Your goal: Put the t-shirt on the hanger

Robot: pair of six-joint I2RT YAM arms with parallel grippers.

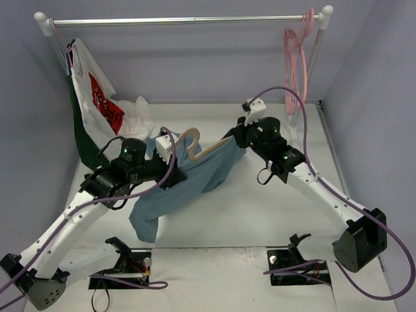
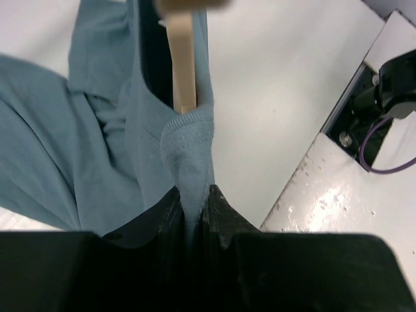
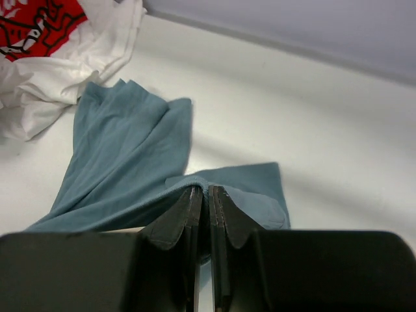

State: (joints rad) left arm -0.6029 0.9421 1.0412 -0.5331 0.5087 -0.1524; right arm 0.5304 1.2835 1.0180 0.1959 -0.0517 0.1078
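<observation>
The teal-blue t-shirt (image 1: pixel 188 179) hangs stretched between my two grippers above the table, its lower part drooping toward the near left. The beige hanger (image 1: pixel 195 144) sits inside the shirt's top, with its hook sticking up and one arm running right under the cloth. My left gripper (image 1: pixel 170 155) is shut on the shirt's ribbed collar (image 2: pixel 188 140), just below the hanger's beige bar (image 2: pixel 182 65). My right gripper (image 1: pixel 242 138) is shut on a folded edge of the t-shirt (image 3: pixel 130 156); the cloth is pinched between its fingertips (image 3: pixel 195 201).
A metal rail (image 1: pixel 188 21) spans the back, with pink hangers (image 1: pixel 296 65) on its right end. A white garment with red print (image 1: pixel 97 97) and a dark green garment (image 1: pixel 79 133) hang at the left, the white one spilling onto the table (image 3: pixel 52 39). Walls enclose both sides.
</observation>
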